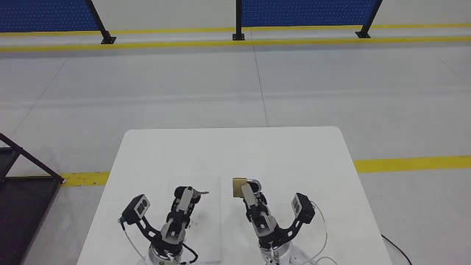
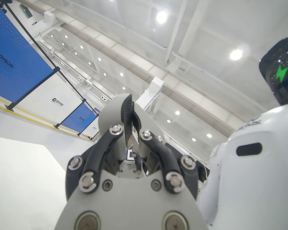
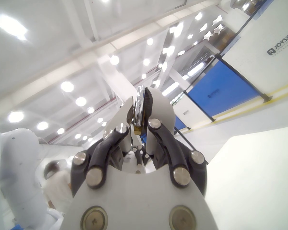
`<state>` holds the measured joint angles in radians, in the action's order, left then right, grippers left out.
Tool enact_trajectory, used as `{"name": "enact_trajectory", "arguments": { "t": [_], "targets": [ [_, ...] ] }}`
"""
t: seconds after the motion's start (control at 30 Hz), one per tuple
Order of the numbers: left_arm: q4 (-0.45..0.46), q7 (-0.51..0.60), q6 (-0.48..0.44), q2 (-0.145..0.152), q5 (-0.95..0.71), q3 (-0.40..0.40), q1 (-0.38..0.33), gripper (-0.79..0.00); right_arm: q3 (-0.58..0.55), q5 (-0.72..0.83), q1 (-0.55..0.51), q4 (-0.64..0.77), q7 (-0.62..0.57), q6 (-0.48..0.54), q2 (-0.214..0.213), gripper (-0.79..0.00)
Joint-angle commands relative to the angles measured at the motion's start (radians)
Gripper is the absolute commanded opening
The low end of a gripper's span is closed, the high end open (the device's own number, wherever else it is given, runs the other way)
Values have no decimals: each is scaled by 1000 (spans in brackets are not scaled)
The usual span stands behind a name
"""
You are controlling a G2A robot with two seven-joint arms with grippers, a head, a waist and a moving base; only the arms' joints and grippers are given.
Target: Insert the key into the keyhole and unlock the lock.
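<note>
Left hand (image 1: 187, 192) pinches the key (image 1: 200, 191), tip toward 3 o'clock. Right hand (image 1: 250, 191) clamps the brass padlock (image 1: 239, 186) by its shackle, over the tabletop (image 1: 294, 154). Key near the padlock, not touching. Insertion and turn still to do.

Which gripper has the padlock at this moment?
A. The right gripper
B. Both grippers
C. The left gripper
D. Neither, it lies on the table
A: the right gripper is shut on the padlock, with the silver shackle and brass body between its fingers. The left gripper holds the key, which is apart from the lock.
</note>
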<state>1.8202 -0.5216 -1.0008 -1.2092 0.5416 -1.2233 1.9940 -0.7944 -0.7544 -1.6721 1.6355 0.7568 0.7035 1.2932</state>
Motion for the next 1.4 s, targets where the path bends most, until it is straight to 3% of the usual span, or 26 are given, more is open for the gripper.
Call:
{"name": "enact_trajectory", "arguments": {
  "t": [0.0,0.5,1.37],
  "targets": [
    [-2,-3,6,-4,23,12,-3,-785,0,-7,1,-2,10,-11,2,-785],
    [-41,9,66,-27,40,82,-69,-785,0,-7,1,-2,10,-11,2,-785],
    [-85,-43,107,-53,101,110,-116,-785,0,-7,1,-2,10,-11,2,-785]
  ]
}}
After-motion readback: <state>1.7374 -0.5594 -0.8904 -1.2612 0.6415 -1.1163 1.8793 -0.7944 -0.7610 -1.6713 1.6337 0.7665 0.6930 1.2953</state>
